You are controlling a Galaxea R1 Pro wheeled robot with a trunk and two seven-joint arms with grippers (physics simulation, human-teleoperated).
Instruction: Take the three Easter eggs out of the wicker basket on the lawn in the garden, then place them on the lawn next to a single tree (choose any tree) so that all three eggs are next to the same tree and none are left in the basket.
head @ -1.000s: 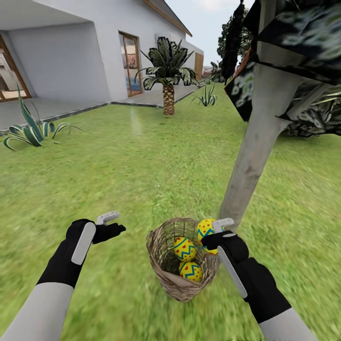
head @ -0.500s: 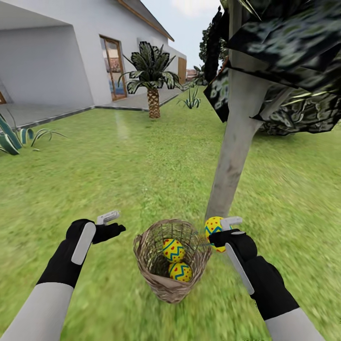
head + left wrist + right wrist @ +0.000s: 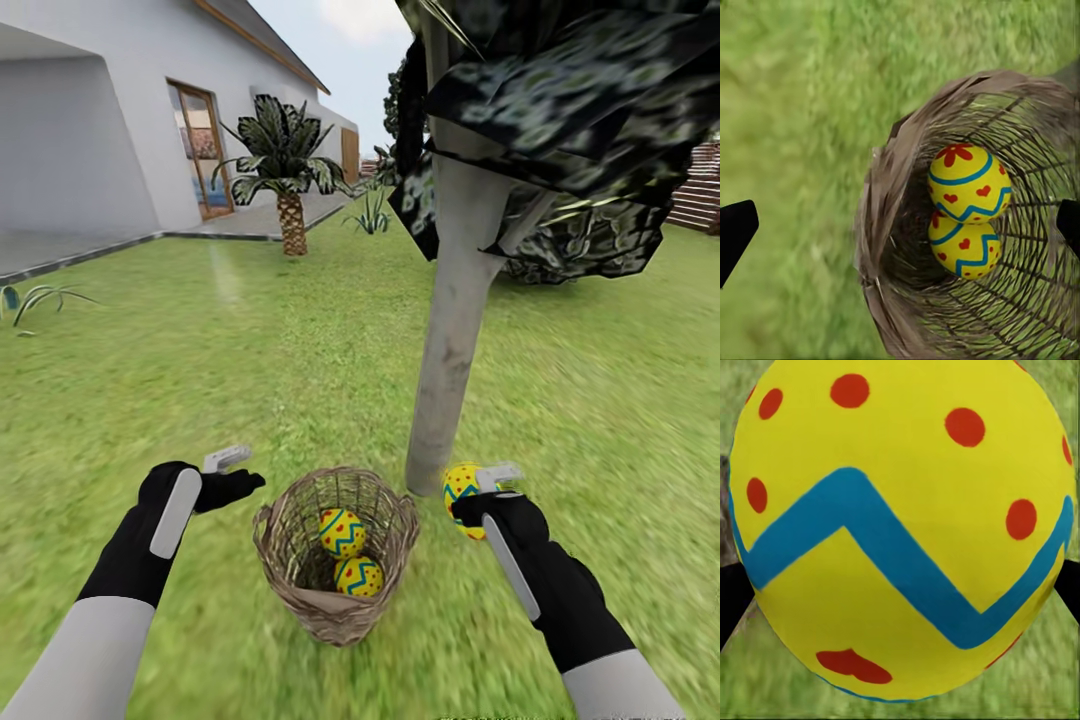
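Closest to me, the right gripper (image 3: 478, 497) is clamped on a yellow Easter egg with a blue zigzag band and red dots (image 3: 461, 485). A second ago that egg sat just over the rim of the small round brown wicker basket (image 3: 300, 590); now it is carried clear of the rim and hangs above the short, mottled green grass of the lawn (image 3: 250, 370) just right of the trunk's foot. In the right wrist view the egg (image 3: 900, 529) sits between the dark fingers.

The left gripper (image 3: 232, 474) hovers empty beside the basket, its fingers spread apart, just as before.

Two more yellow, blue-banded eggs with red hearts remain in the basket, one (image 3: 966, 183) resting on the other (image 3: 964, 246).

Just behind stands the tree with the smooth pale grey trunk (image 3: 452, 330) and dark foliage. The view has swung, so the trunk looks nearer the middle. Farther off are a scaly-trunked palm (image 3: 284, 165) and the white house (image 3: 110, 120).

The first egg seems ready to be set down by the trunk; I judge two still to come.
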